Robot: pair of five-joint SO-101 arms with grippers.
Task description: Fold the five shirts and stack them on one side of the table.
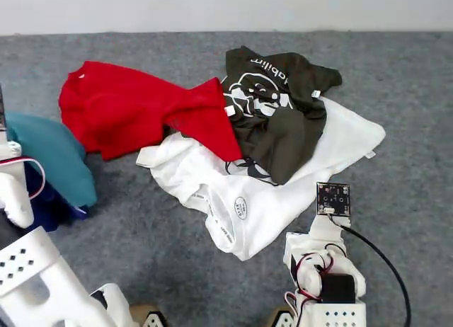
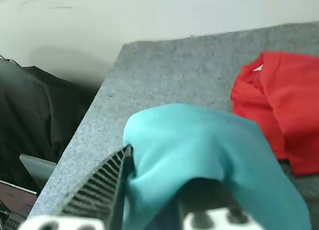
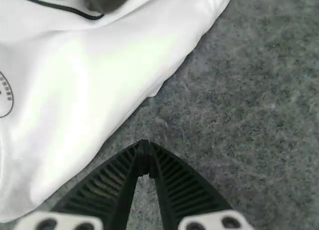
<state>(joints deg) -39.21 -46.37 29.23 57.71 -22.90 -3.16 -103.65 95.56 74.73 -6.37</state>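
Bench (image 1: 410,79): white shirt (image 1: 269,192), red shirt (image 1: 120,107) and dark shirt (image 1: 283,122) lie heaped mid-bench, unfolded. Teal shirt (image 1: 49,157) is held up in the left gripper (image 2: 124,163) at one side. Right gripper (image 3: 143,149) has its fingers together, just beside the white hem. Folding looks barely begun to us. Next: let the teal shirt down.

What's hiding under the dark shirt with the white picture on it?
The white shirt lies under the dark shirt, sticking out below and beside it. Whatever else is beneath is covered, so I cannot tell.
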